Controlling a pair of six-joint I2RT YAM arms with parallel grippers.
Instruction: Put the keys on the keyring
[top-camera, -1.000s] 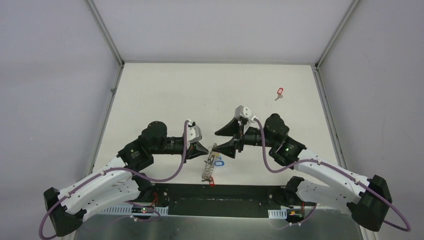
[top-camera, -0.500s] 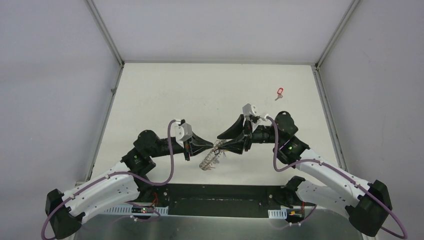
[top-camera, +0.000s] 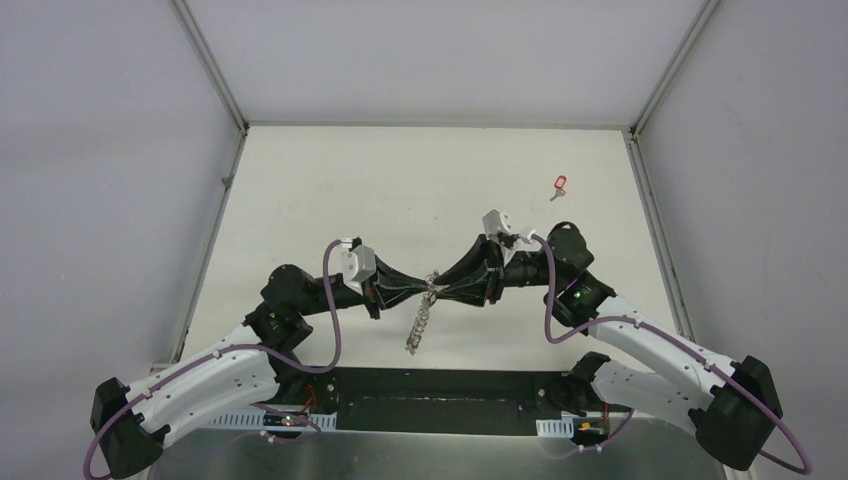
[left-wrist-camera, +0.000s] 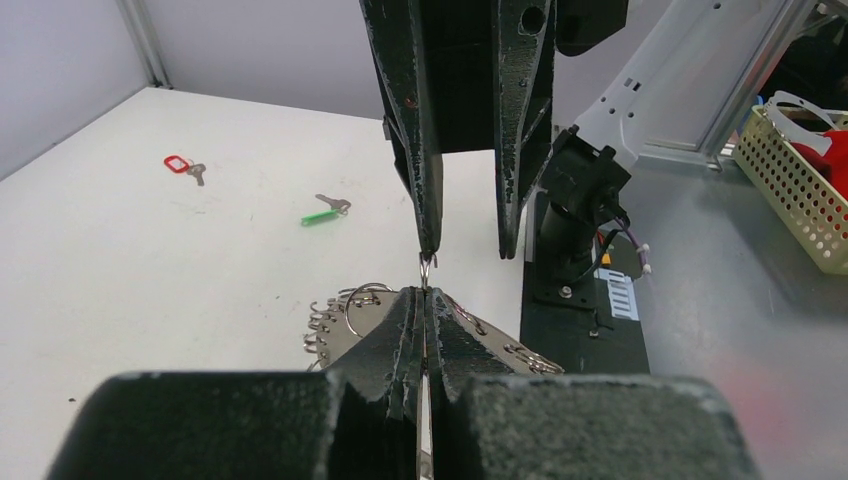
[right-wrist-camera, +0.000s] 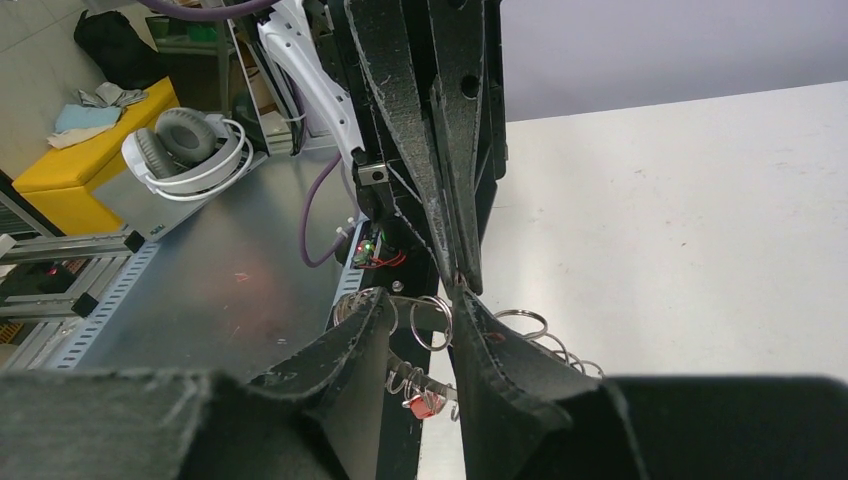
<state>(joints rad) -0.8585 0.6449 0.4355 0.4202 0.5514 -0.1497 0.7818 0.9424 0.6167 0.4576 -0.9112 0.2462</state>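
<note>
The keyring (top-camera: 417, 326), a dark grey ring fringed with small silver rings, hangs edge-on between the two arms. My left gripper (top-camera: 423, 290) is shut on its top edge. In the left wrist view the keyring (left-wrist-camera: 338, 330) spreads behind the closed left gripper (left-wrist-camera: 425, 293). My right gripper (top-camera: 442, 289) faces it tip to tip. In the right wrist view the right gripper (right-wrist-camera: 425, 312) straddles the keyring (right-wrist-camera: 415, 304), jaws still apart. A red tag (right-wrist-camera: 422, 405) dangles on the ring. A red-tagged key (top-camera: 559, 184) lies far right, and a green-tagged key (left-wrist-camera: 322, 212) lies on the table.
The black base strip (top-camera: 440, 400) runs along the near edge under the hanging ring. Off the table, a mesh basket (left-wrist-camera: 800, 170) sits on the metal shelf, with headphones (right-wrist-camera: 185, 145) and a yellow box (right-wrist-camera: 95, 155). White walls close in the other sides.
The left gripper has carried the keyring up and right, so it now hangs edge-on. The right gripper has come in around its top and its jaws have narrowed.
</note>
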